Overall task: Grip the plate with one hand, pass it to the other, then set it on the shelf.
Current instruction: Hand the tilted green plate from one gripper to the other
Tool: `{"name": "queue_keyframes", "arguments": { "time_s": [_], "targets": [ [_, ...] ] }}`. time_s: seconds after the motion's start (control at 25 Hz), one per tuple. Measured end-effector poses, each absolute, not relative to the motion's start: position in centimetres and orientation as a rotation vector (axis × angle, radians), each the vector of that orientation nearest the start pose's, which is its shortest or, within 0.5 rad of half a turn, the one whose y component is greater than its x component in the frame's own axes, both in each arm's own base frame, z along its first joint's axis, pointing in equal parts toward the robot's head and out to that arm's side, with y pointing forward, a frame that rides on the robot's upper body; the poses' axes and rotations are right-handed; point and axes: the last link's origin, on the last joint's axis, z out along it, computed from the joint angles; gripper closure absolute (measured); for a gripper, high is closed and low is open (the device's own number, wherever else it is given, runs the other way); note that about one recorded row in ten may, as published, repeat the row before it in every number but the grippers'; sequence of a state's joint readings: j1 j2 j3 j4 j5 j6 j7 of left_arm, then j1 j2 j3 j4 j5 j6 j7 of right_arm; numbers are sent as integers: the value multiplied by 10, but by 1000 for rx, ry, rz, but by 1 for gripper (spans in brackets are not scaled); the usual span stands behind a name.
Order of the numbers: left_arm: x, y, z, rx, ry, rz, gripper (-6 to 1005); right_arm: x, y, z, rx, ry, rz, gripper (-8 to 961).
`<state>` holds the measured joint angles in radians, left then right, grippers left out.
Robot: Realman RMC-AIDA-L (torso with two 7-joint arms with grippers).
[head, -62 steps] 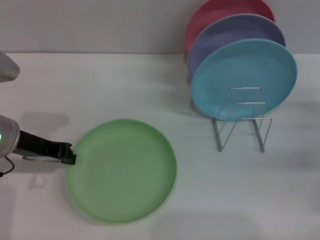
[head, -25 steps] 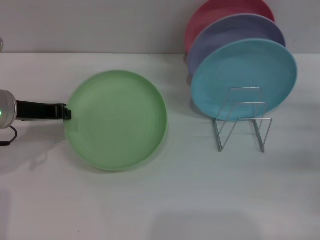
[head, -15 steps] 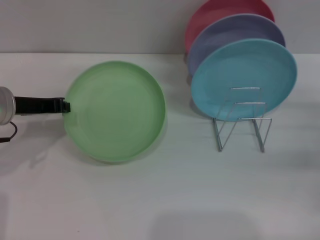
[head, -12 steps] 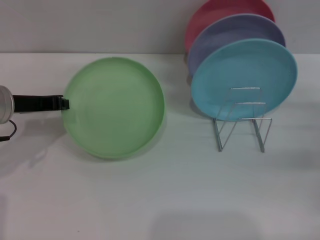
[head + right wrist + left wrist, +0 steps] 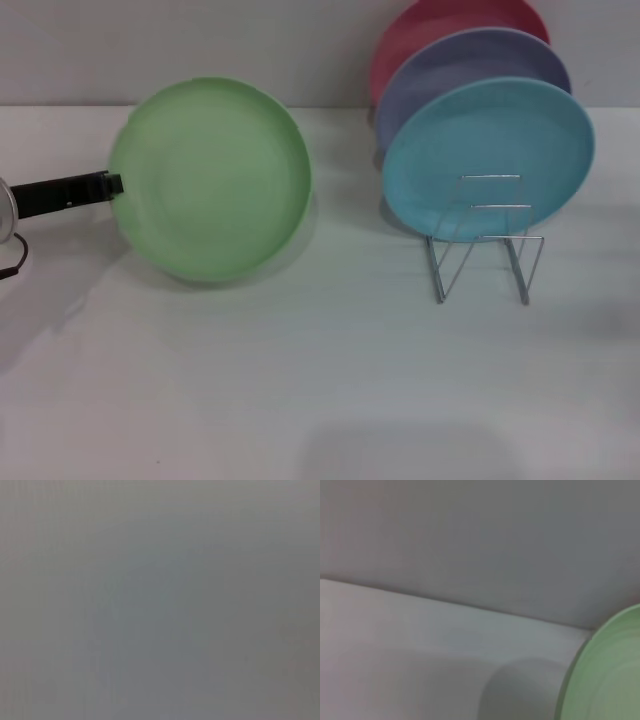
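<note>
Worktop: white worktop (image 5: 320, 390) fills the near field, bare matte surface, with a grey wall (image 5: 200, 45) behind at 12 o'clock.
Shadow: soft grey shade lies on the worktop under and toward 7 o'clock of the lifted plate.
Left gripper: black left gripper (image 5: 112, 183) comes in from 9 o'clock on a slim silver wrist, pinched onto the plate's rim at its 9 o'clock edge.
Plate: light-green plate (image 5: 210, 178), round, matte, shallow raised rim, faint rings on its inner face; held off the worktop and tilted so its face shows toward the head camera, its top edge crossing the wall line.
Plate in left wrist view: a curved green rim (image 5: 612, 675) shows at one corner, with its shadow on the white surface beside it.
Shelf: thin silver wire shelf (image 5: 485, 245) stands at 3 o'clock of the green plate, well apart; its front bent-wire dividers hold nothing.
Neighbours: a sky-blue plate (image 5: 488, 158) stands upright in the shelf, a lavender plate (image 5: 470, 65) behind it, a pink-red plate (image 5: 440, 25) farthest back.
In the way: open worktop lies between the green plate and the shelf.
Right gripper: out of sight; its wrist view shows only flat grey.
</note>
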<state>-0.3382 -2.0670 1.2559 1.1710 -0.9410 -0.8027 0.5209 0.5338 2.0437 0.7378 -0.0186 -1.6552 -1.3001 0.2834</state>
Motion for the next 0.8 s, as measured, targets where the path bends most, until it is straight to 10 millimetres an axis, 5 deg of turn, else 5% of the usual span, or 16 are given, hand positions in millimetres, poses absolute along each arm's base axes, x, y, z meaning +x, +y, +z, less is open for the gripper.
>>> {"name": "queue_keyframes", "arguments": {
  "time_s": [0.8],
  "targets": [
    [-262,400,23,-1612,-965,-562,959,371,342,88,-1051,595,773,328]
  ]
}}
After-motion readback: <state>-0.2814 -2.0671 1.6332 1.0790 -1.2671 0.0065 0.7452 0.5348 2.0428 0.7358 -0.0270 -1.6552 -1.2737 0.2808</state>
